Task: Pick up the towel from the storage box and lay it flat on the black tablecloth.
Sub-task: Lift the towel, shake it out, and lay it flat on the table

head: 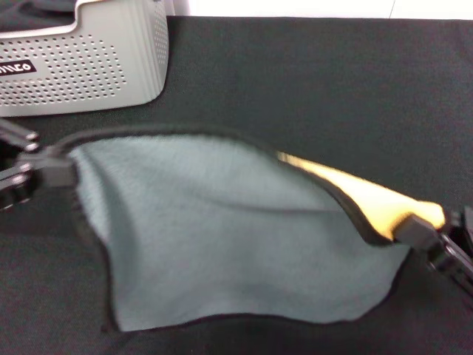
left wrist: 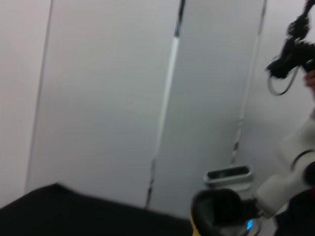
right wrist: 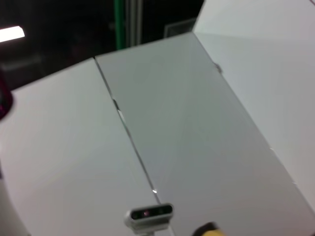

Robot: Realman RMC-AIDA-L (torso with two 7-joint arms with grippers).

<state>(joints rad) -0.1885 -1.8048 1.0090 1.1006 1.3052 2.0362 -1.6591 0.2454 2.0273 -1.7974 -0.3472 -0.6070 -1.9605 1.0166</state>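
Observation:
The towel hangs spread between my two grippers above the black tablecloth, grey-green face toward me, with the yellow side folded over at its right corner. Its lower edge droops down toward the cloth. My left gripper is shut on the towel's left corner. My right gripper is shut on the right corner, by the yellow fold. The storage box, light grey and perforated with a black label, stands at the back left. A sliver of yellow shows in the right wrist view.
The tablecloth's far edge meets a white wall. The left wrist view shows white wall panels, a corner of the black cloth and the other arm. The right wrist view shows white panels and a small camera.

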